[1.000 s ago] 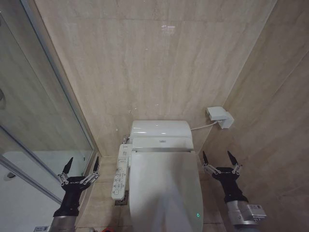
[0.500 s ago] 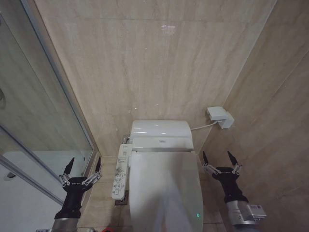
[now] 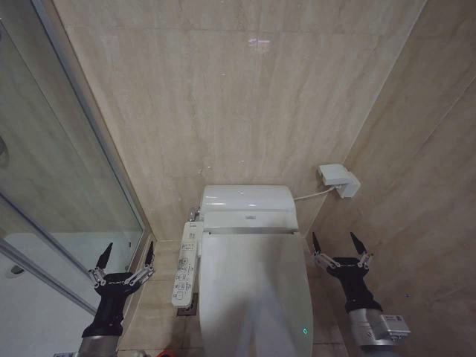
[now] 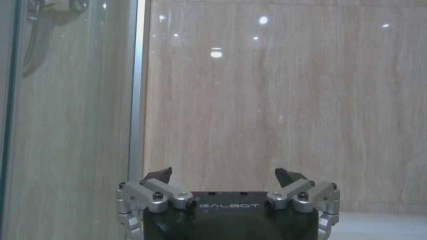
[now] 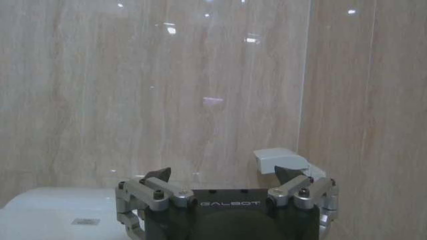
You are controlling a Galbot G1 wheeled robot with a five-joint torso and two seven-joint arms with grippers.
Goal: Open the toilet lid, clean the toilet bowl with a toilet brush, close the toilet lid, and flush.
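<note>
White toilet lid point(image 3: 253, 297) down, left claw point(image 3: 126, 253) spread, right claw point(image 3: 332, 243) spread

The left gripper point(image 4: 223, 175) points at a beige tiled wall point(image 4: 280, 100), its two dark fingertips point(image 4: 158, 174) spread wide apart with nothing between them. The black gripper body carries silver knuckle joints on either side. A metal frame strip point(image 4: 138, 90) runs straight up beside the wall, and a glass shower panel point(image 4: 73, 125) adjoins the strip on its far side from the wall. Small bright light reflections dot the wall well above the gripper.
</note>
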